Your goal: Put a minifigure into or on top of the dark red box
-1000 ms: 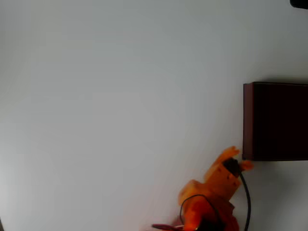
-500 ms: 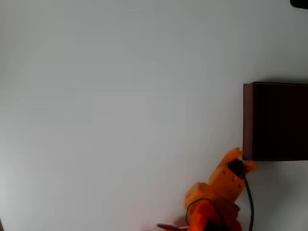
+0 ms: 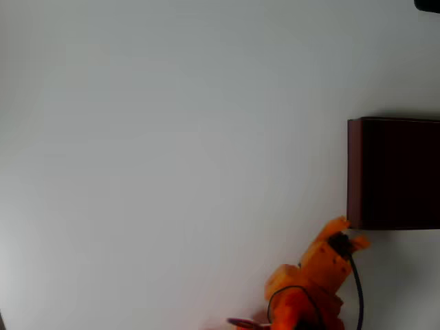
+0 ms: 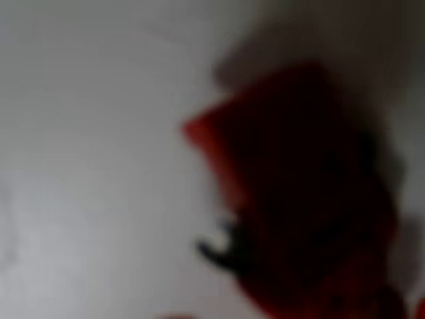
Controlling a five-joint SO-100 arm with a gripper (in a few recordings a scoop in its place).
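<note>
The orange hand hovers at the dark red box's seven-o'clock corner above the white desk. Its fingers are slightly spread; whether they hold anything cannot be told.

The dark red box sits at the overhead view's right edge, maroon-walled with a near-black interior; the blurred wrist view shows it too.

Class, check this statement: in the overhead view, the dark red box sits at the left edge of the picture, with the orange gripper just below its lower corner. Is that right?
Not quite. In the overhead view the dark red box sits at the right edge of the picture, not the left. The rest holds: the orange gripper is just below the box's lower left corner.
</note>
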